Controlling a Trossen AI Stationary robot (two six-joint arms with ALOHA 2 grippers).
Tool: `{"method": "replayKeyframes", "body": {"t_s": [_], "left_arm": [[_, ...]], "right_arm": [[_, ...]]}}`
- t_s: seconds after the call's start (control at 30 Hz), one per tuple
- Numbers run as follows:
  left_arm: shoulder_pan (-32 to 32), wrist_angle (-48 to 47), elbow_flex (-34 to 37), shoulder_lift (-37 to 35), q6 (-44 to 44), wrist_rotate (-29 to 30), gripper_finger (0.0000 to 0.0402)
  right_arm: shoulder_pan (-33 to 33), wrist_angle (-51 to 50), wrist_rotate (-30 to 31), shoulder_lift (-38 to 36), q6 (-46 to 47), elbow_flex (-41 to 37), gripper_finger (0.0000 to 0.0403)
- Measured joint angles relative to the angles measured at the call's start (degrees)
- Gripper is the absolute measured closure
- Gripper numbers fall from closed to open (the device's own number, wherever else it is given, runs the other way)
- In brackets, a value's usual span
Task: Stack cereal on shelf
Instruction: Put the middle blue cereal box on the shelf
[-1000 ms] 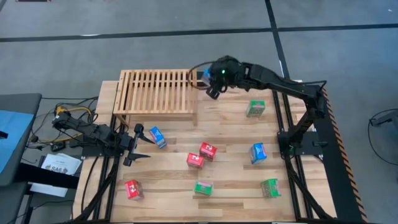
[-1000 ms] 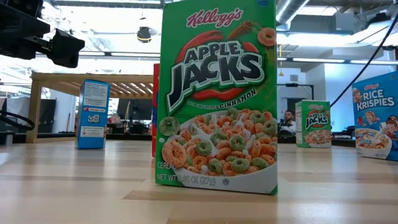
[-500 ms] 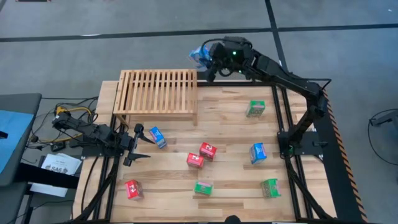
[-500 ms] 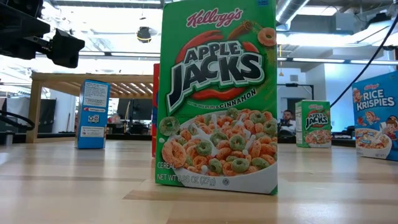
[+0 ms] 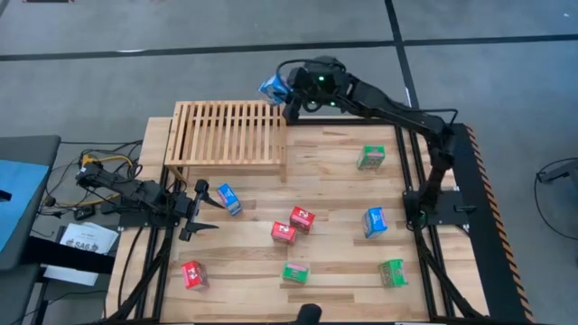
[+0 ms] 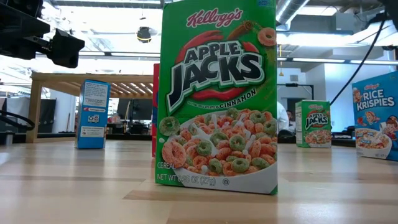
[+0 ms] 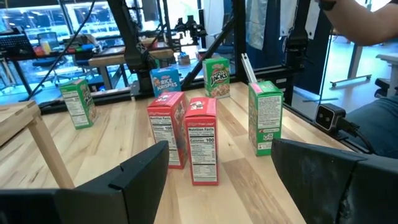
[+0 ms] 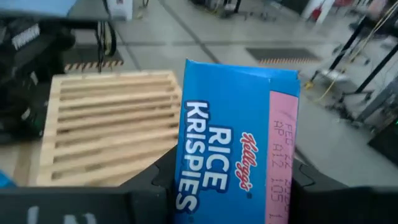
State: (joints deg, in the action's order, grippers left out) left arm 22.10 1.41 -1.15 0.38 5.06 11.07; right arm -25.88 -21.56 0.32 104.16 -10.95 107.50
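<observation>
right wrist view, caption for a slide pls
Right gripper holds a blue Rice Krispies box above the slatted shelf.

- Green box (image 6: 217,96), close in the low view: "Kellogg's", "APPLE JACKS", "CINNAMON", "NET WT"; the weight figure is too small to trust.
- Smaller green box (image 6: 313,124) behind it: "APPLE JACKS".
- Blue box (image 6: 375,115): "RICE KRISPIES".
- Blue box (image 8: 233,152), right wrist view: "Kellogg's RICE KRISPIES".
- Red boxes (image 7: 200,140): "Nutrition Facts", "100".

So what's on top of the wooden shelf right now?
Nothing rests on the shelf; its slats are bare. The right gripper holds a blue cereal box near its far right corner. Underneath the slats is hidden.
</observation>
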Motion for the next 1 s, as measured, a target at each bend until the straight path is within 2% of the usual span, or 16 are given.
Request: {"method": "replayKeyframes", "body": {"t_s": [0.43,0.8,1.0], "left_arm": [[0.0,0.0,0.0,0.0,0.0,0.1,0.0127],[0.0,0.0,0.0,0.0,-0.2,0.1,0.0127],[0.0,0.0,0.0,0.0,-0.2,0.1,0.0127]], "right_arm": [[0.3,-12.0,-2.1,6.9,-2.2,5.6,0.0227],[0.3,-14.3,-7.1,7.0,-9.6,5.6,0.0227],[0.4,-16.3,-7.4,7.0,-12.2,5.6,0.0227]]}}
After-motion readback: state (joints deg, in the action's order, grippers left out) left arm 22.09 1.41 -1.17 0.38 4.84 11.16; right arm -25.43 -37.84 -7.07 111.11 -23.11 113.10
